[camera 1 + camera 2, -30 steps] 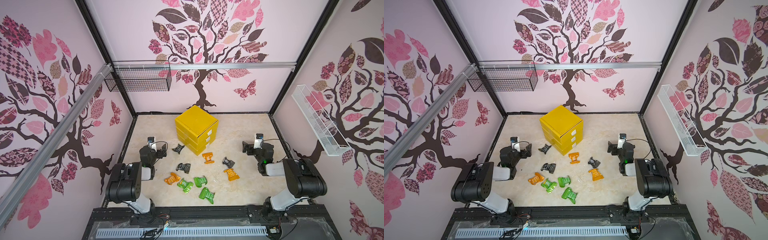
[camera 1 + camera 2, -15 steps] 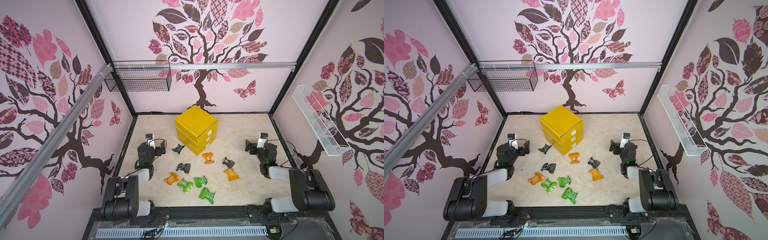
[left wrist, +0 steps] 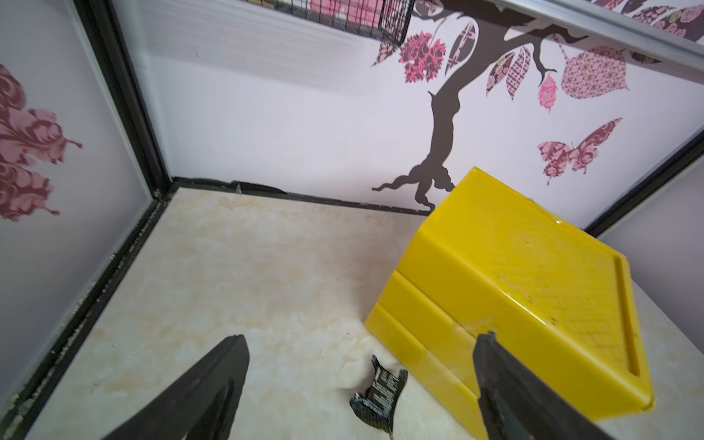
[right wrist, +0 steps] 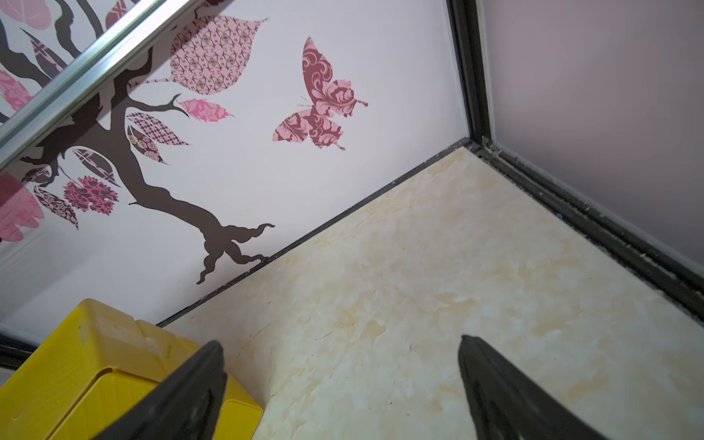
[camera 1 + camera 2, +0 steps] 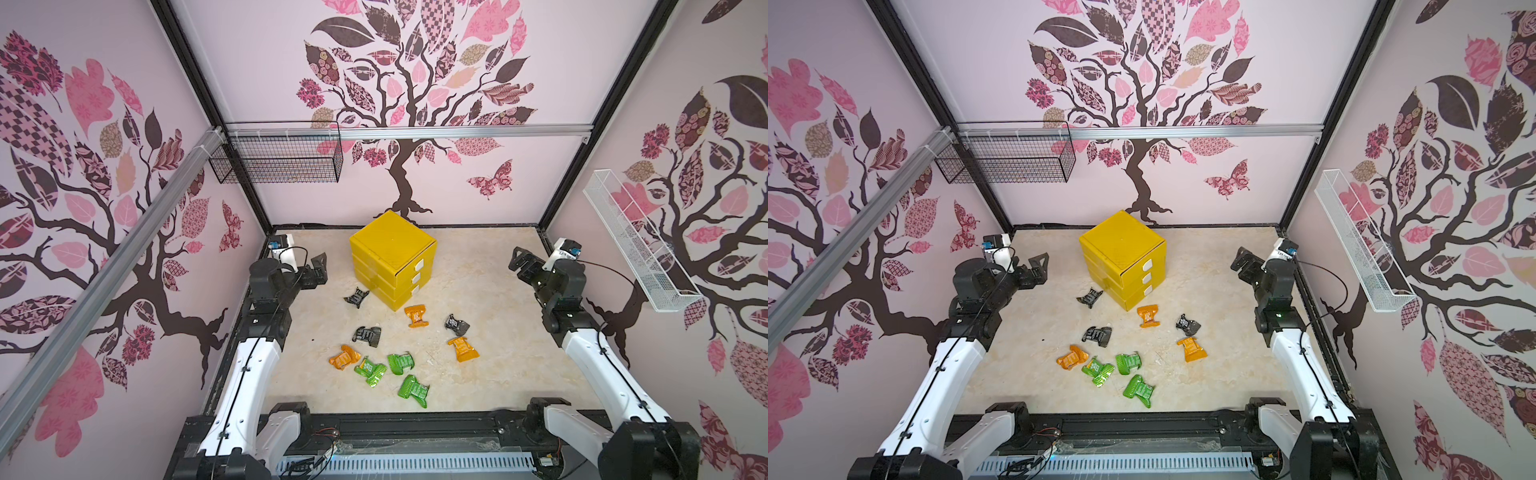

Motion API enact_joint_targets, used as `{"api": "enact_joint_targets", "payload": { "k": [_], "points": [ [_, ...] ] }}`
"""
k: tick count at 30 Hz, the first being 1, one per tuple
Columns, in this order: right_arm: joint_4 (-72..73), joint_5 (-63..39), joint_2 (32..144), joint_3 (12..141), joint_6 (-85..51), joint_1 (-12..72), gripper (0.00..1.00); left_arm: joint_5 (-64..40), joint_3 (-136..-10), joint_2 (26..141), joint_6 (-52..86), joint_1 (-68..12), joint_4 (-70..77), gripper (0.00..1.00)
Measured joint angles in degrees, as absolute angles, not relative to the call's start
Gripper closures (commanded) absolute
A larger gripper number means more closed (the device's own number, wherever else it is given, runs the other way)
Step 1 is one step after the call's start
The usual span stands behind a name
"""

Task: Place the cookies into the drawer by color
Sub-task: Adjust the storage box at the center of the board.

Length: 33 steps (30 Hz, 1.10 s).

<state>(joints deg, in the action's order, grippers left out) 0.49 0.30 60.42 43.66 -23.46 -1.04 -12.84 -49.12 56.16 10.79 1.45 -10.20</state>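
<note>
Currently: table (image 5: pixel 478 270), a matt beige marbled sheet, has its near edge hidden behind the black base rail (image 5: pixel 415 424). Drawer (image 5: pixel 390 243) stands back-centre on the table, turned corner-on. It is a glossy yellow plastic cube with three stacked fronts flush, so the insides cannot be seen; each front has a small white tab handle (image 5: pixel 419 264). The left wrist view gives only its top and a plain side, the right wrist view only one corner, partly behind a finger. Left tool (image 5: pixel 318 270) hovers beside the drawer's left flank; right tool (image 5: pixel 521 264) hangs near the right wall, well apart from it. Both show black tapered fingers spread wide with nothing between, cut off by the frame in the wrist views. Cookies lie loose on the table before the drawer, in crinkled shiny foil with flared crimped ends. One of the three black cookies (image 5: pixel 356 297) is just beside the drawer's base; the orange cookies (image 5: pixel 416 316) are scattered and the green cookies (image 5: pixel 401 362) clustered nearest the rail. Wrapper print is too small to read.
</note>
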Motion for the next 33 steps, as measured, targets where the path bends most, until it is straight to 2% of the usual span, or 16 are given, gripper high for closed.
{"api": "enact_joint_targets", "payload": {
  "k": [6, 15, 24, 33],
  "points": [
    [-9.3, -11.3, 71.6, 54.6, -25.3, 0.5, 0.01, -20.5, -48.5, 60.9, 15.4, 1.3, -10.5, 0.03],
    [-16.6, -24.3, 88.6, 77.1, -22.7, 11.3, 0.01, -28.5, -53.6, 72.3, 24.6, -2.0, -10.2, 0.03],
    [-22.6, -32.5, 104.2, 97.6, -21.6, 13.4, 0.03, -33.5, -55.9, 77.3, 30.2, -7.3, -8.1, 0.03],
    [-26.1, -37.3, 111.9, 104.4, -21.4, 14.9, 0.05, -35.1, -58.7, 82.2, 32.8, -7.4, -5.5, 0.03]
  ]
}}
